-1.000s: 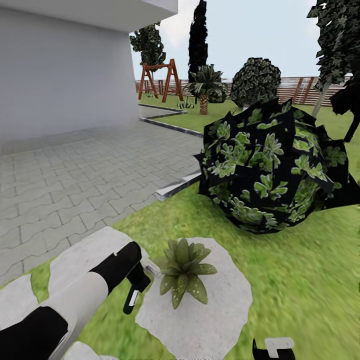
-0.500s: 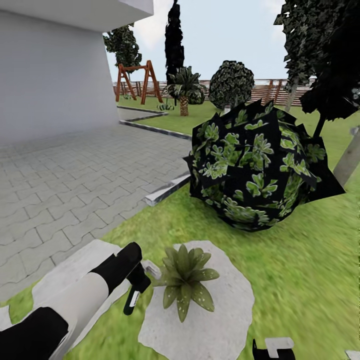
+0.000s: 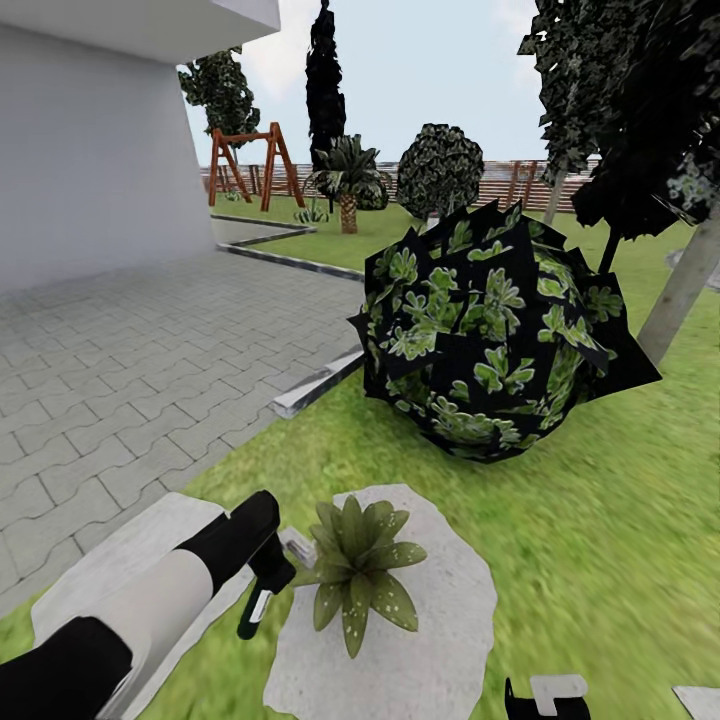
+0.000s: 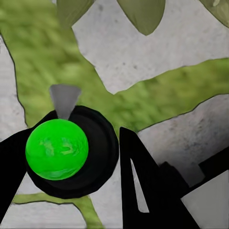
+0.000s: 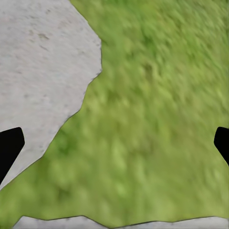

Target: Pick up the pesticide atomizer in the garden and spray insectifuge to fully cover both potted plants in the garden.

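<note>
My left gripper (image 3: 262, 590) is clenched on the pesticide atomizer (image 4: 64, 150) at the lower left of the head frame; in my left wrist view its bright green top and dark collar sit between my black fingers (image 4: 143, 186). Just beside it, lower centre, a potted plant (image 3: 358, 570) (speckled pointed leaves) stands on a grey stepping stone (image 3: 420, 640). The big black-backed bush (image 3: 490, 345) fills the middle right. My right gripper (image 5: 114, 148) hangs spread wide over lawn (image 5: 157, 119).
</note>
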Controlling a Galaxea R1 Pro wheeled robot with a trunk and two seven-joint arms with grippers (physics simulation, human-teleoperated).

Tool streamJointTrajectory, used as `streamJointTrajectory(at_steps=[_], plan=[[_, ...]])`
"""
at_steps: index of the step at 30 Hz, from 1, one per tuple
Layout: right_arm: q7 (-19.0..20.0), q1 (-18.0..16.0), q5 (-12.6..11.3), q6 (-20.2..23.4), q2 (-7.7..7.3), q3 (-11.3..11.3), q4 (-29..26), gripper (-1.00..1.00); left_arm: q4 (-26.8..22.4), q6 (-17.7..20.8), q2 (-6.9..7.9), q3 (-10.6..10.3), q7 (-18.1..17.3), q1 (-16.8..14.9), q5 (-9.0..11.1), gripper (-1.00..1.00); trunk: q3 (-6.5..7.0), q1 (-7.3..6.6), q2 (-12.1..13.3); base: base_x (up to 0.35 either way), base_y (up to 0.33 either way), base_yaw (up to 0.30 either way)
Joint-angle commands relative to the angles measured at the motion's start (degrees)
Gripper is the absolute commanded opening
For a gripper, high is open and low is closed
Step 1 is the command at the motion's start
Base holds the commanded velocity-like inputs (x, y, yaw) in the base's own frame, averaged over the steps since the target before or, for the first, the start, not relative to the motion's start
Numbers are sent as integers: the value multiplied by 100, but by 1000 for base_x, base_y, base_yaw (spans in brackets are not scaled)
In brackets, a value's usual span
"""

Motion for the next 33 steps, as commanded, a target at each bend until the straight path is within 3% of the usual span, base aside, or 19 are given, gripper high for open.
streamJointTrajectory(at_steps=[1, 5, 9, 12, 22, 33], plan=[[-37, -4, 58, -6, 0, -14, 6, 100, 0, 6, 6, -58, -86, -4, -54, -100, -5, -1, -2, 0, 0, 0], [-37, -4, 58, -6, 0, -13, 6, 100, 11, -2, 94, -134, -526, -33, -106, -100, -5, -1, -2, 0, 0, 0], [-37, -4, 58, -6, 0, -14, 6, 100, 12, -1, 146, -225, -876, -51, -520, -100, -5, -1, -2, 0, 0, -1], [-33, -4, 58, -6, 0, -14, 6, 100, 12, -3, 112, -256, -1000, -8, -696, -100, -5, -1, -2, 0, 0, -123], [-32, -4, 58, -6, 0, -13, 6, 100, 12, 5, 108, -288, -1025, 31, -735, -100, -5, -1, -2, -17, 11, -255], [-36, -4, 58, -6, 0, -8, 6, 100, 12, 2, 84, -248, -1021, 35, -733, -100, -5, -1, -2, -192, 225, -20]])
